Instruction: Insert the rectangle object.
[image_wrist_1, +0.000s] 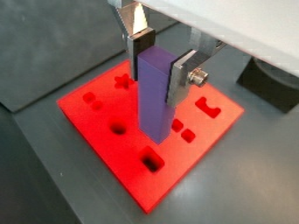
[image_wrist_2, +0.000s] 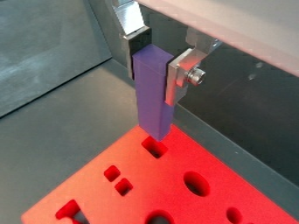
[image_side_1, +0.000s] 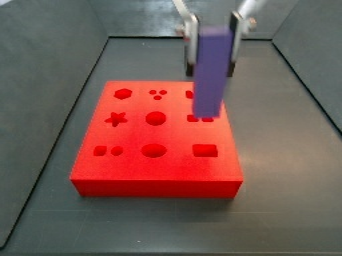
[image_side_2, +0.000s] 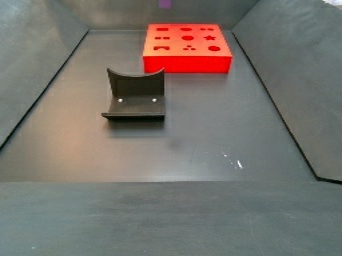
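My gripper (image_wrist_1: 162, 59) is shut on the top of the purple rectangle object (image_wrist_1: 156, 96), which hangs upright between the silver fingers. It hangs over the red board (image_wrist_1: 105, 122), its lower end a little above the board's face. Both wrist views show this; in the other one the gripper (image_wrist_2: 159, 61) holds the block (image_wrist_2: 155, 92) over the board (image_wrist_2: 140, 192). In a side view the gripper (image_side_1: 214, 38) and block (image_side_1: 211, 70) hang over the far right part of the board (image_side_1: 154, 165). The board's rectangular hole (image_side_1: 205, 150) lies nearer the front edge.
The board has several other shaped holes, such as a star (image_side_1: 116, 119) and a circle (image_side_1: 155, 150). The dark fixture (image_side_2: 134, 95) stands on the grey floor close to the board (image_side_2: 187, 62). Dark sloping walls (image_side_2: 40, 80) ring the floor.
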